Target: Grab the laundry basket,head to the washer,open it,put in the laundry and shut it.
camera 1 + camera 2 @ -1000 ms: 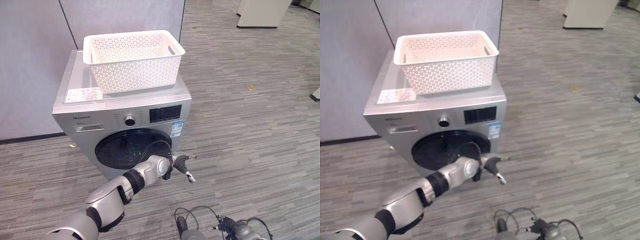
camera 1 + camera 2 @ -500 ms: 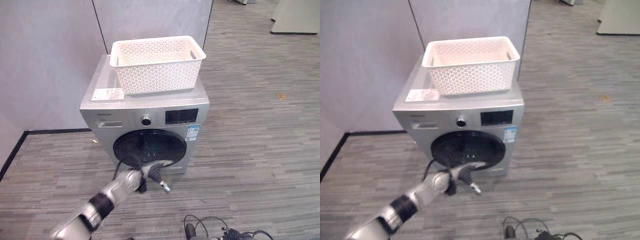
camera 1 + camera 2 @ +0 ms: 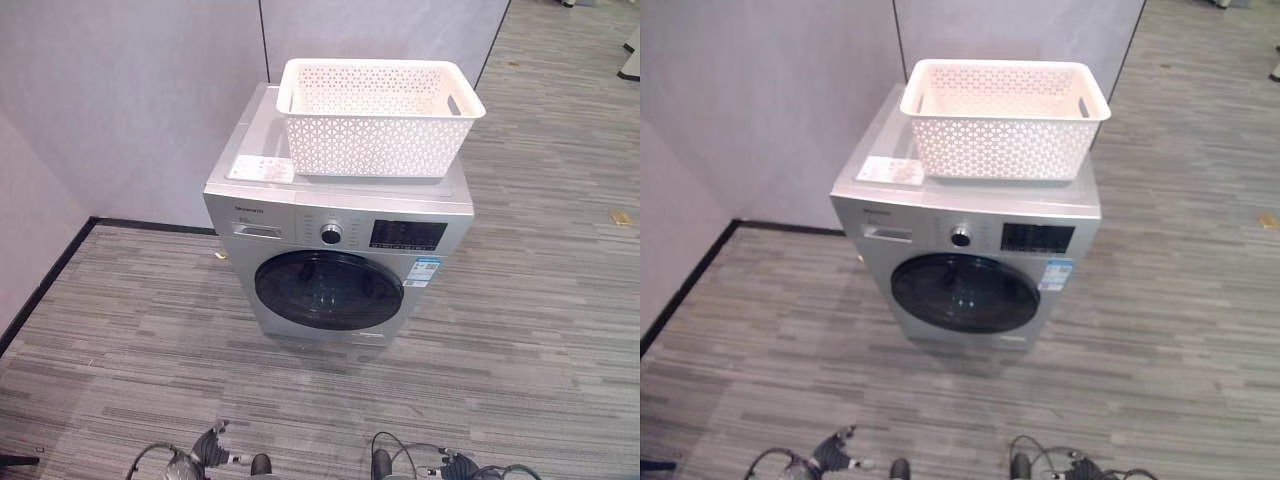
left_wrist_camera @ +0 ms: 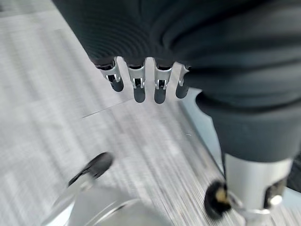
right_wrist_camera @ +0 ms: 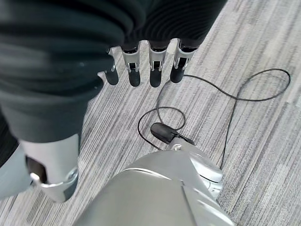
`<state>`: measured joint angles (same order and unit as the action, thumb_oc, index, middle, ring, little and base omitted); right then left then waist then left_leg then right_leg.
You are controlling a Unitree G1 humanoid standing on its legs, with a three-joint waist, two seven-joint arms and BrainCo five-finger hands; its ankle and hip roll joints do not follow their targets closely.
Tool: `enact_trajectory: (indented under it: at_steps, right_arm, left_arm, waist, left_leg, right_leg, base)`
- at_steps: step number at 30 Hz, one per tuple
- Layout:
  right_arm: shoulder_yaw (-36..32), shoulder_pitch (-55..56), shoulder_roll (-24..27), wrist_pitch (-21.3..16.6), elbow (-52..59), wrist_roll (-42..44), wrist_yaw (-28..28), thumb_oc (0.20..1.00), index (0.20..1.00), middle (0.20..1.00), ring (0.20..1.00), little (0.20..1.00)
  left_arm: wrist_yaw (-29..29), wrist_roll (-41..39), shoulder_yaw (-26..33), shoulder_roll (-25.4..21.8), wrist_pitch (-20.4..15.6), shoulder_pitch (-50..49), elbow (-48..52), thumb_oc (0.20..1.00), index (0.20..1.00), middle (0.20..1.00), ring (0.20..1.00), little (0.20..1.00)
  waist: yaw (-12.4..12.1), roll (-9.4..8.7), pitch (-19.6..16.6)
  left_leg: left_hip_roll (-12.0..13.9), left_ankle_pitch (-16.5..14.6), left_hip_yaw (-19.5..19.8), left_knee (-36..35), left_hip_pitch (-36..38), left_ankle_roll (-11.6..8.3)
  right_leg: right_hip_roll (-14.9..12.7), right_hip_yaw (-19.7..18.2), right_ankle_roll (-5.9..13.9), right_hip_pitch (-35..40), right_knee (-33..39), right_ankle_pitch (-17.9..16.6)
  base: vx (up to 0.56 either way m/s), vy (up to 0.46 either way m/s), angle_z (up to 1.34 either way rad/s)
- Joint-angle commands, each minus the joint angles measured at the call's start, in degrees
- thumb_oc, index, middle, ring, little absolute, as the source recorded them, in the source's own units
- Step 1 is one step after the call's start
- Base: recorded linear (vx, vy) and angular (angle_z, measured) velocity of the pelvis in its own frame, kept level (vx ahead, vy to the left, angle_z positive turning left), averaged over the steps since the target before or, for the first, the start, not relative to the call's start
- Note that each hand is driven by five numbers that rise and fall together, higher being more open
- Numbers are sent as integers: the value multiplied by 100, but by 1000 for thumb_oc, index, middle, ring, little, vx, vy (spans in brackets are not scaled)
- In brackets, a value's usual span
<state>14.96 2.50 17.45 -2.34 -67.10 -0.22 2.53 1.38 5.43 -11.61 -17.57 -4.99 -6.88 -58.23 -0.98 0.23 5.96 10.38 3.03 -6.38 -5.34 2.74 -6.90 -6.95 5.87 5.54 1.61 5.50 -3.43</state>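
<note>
A white lattice laundry basket point(image 3: 378, 130) stands on top of the silver washer point(image 3: 340, 215), toward its right side; only bare lattice walls show inside it. The washer's round dark door point(image 3: 328, 290) is shut. My left hand point(image 4: 138, 87) hangs low over the grey floor with relaxed fingers and holds nothing. My right hand point(image 5: 155, 66) also hangs over the floor, its fingers straight and empty. Both hands are well short of the washer.
A grey partition wall point(image 3: 380, 25) stands right behind the washer, and a wall with black skirting point(image 3: 45, 285) runs along the left. A white paper sheet point(image 3: 260, 168) lies on the washer's top left. Striped grey floor point(image 3: 540, 330) spreads to the front and right.
My left arm, stretched toward the washer door before, has dropped to the bottom edge of the eye views. The camera has shifted, so the washer sits further right in the picture.
</note>
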Motion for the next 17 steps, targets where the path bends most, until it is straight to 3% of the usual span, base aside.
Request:
enact_trajectory:
  at_steps: [1, 8, 17]
  right_arm:
    - [-127, 69, -102, -169, -186, 178, -158, 1000, 1000, 1000, 1000, 1000]
    - [-305, 189, -250, -155, -404, 278, -284, 1000, 1000, 1000, 1000, 1000]
    - [-342, 151, -342, -91, -708, 296, -370, 1000, 1000, 1000, 1000, 1000]
  left_arm:
    - [351, -665, 271, -70, -297, 428, -351, 1000, 1000, 1000, 1000, 1000]
    - [364, -1440, 761, 152, -456, 354, -877, 1000, 1000, 1000, 1000, 1000]
    - [244, -1463, 654, 322, -487, 351, -1202, 1000, 1000, 1000, 1000, 1000]
  waist:
    - [-111, -255, -131]
    - [-69, -292, -272]
    - [20, -293, -342]
  left_leg:
    - [-130, -251, 287, 241, -220, 171]
    - [-191, -248, 244, 190, -212, 187]
    - [-234, -295, 155, 173, -142, 220]
  right_leg:
    - [-387, 225, 441, -46, -438, 368]
    - [-445, 200, 474, -43, -321, 260]
    - [-483, 85, 484, -66, -290, 199]
  base:
    - [-36, 9, 15]
    - [-14, 11, 5]
    - [-10, 22, -9]
